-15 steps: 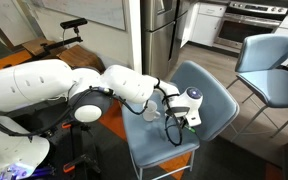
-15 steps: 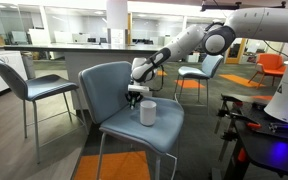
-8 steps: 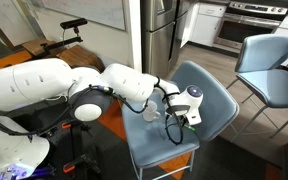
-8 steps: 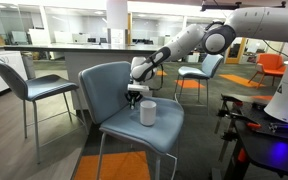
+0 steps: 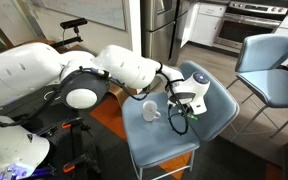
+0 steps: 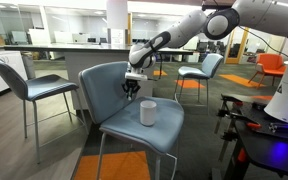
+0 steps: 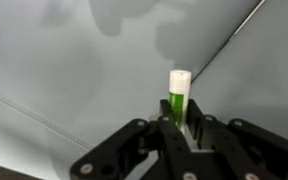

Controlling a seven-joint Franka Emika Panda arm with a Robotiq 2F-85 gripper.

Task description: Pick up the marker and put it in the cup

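**Over the chair seat: marker gripped, cup still to reach**

Between the fingers of my pincer (image 7: 180,128) the green marker (image 7: 178,93) is clamped, its white-capped end poking out past the tips. In both exterior views the pincer (image 6: 131,93) hangs above the seat, close to the backrest (image 6: 102,82), with the white cup (image 6: 148,112) standing apart from it and lower.

My worry is the grip: it looks narrow and set toward one end, so the marker could pivot or slide as I swing across. The cup (image 5: 151,111) has a small mouth, and a tilted marker may catch the rim and knock it over. A black cable (image 5: 173,126) loops down near the mug and could brush it.

The surface is a blue-grey chair seat (image 5: 162,142), gently dished, so it is poor footing for a mug. Around it are another chair (image 5: 269,62), a steel fridge (image 5: 164,25), and a long counter (image 6: 54,50).
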